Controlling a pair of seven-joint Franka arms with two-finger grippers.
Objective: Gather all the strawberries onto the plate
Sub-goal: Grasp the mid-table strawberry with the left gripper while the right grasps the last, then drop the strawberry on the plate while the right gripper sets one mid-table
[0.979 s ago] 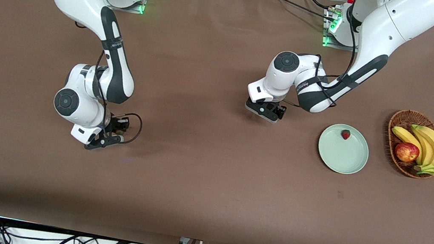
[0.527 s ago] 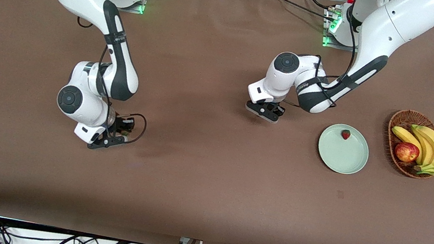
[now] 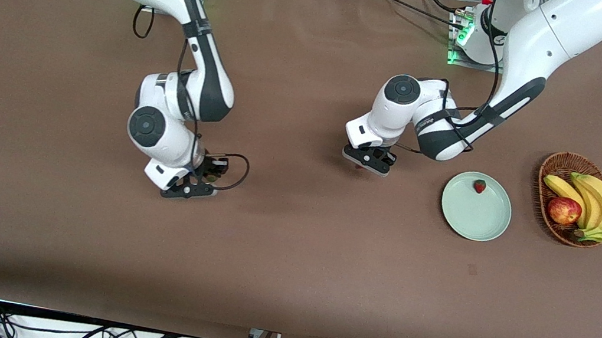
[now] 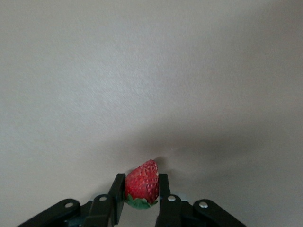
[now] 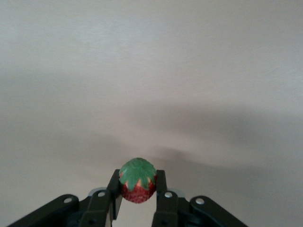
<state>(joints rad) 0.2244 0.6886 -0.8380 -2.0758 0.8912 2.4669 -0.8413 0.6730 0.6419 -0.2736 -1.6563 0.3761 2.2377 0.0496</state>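
The pale green plate (image 3: 479,216) lies toward the left arm's end of the table, with one strawberry (image 3: 479,187) on it near the rim. My left gripper (image 3: 364,163) is low over the cloth between the table's middle and the plate. It is shut on a second strawberry (image 4: 142,182), red tip pointing away from the wrist. My right gripper (image 3: 189,188) hangs over the cloth toward the right arm's end. It is shut on a third strawberry (image 5: 137,182), whose green cap faces the camera.
A brown wicker basket (image 3: 561,163) with bananas (image 3: 600,205) and a red apple (image 3: 564,209) stands beside the plate, at the left arm's end. The brown cloth (image 3: 287,262) covers the table; cables hang along the edge nearest the front camera.
The left gripper has closed on its strawberry, staying nearly in place. The right arm has carried its strawberry toward the table's middle.
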